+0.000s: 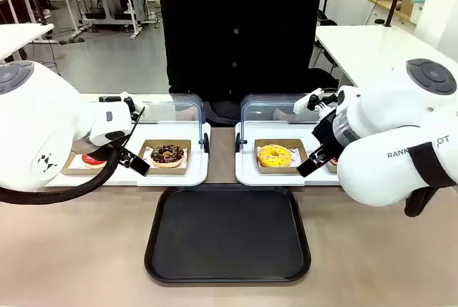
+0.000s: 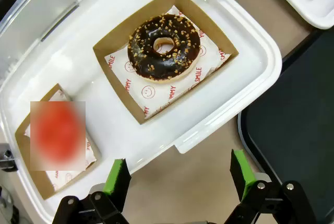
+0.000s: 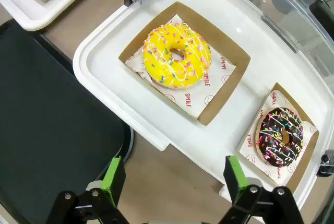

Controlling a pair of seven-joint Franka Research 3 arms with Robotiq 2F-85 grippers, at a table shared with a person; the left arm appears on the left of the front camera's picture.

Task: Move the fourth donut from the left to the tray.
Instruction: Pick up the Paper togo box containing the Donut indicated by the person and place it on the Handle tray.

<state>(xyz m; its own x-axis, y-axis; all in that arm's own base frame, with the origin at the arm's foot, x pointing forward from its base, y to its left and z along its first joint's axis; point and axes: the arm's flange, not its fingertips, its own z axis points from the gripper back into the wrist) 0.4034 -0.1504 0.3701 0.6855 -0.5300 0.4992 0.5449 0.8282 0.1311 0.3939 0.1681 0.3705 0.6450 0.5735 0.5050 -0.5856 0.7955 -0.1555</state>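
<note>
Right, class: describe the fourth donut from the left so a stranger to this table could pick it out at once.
Find the white plastic display tray with a clear domed lid on the robot's right. Two ring donuts sit there in brown cardboard holders. Beside the yellow-glazed donut, the chocolate-glazed donut with pink and white drizzle is the only dark one there.

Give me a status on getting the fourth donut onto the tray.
Done: nothing; the fourth donut sits on the white display tray, not on the black tray. In hand: the right gripper hovers open near it, holding nothing; the left gripper is open too. Left: grasp, carry, set down.
</note>
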